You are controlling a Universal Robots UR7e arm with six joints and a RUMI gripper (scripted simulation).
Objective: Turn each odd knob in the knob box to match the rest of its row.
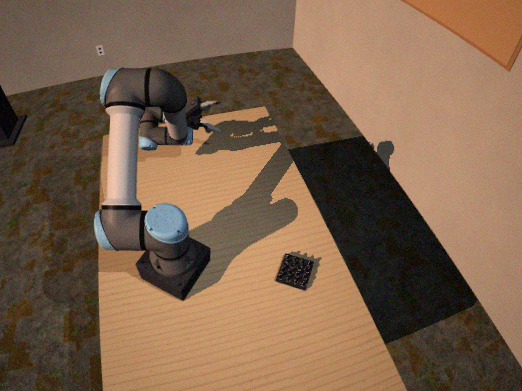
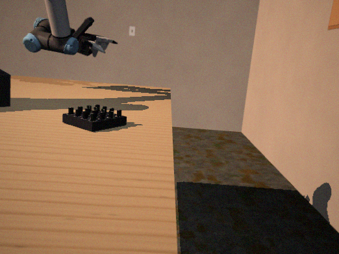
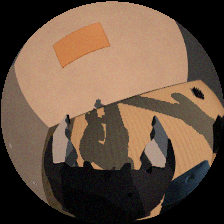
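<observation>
The knob box [image 1: 295, 271] [image 2: 94, 118] is a small black square block with several short black knobs. It lies flat on the wooden table [image 1: 225, 333] [image 2: 81, 177], near its right edge. The knob marks are too small to read. In the wrist view the knob box [image 3: 198, 93] is a tiny dark spot far off. My gripper [image 1: 212, 116] [image 2: 104, 46] [image 3: 110, 116] is open and empty. It hangs high above the far end of the table, well away from the box, and points sideways toward the wall.
The arm's black base [image 1: 172, 268] [image 2: 4, 88] stands on the table left of the box. A dark floor mat [image 1: 380, 233] [image 2: 253, 216] lies beside the table's right edge. An orange panel [image 1: 465, 8] [image 3: 81, 44] hangs on the right wall.
</observation>
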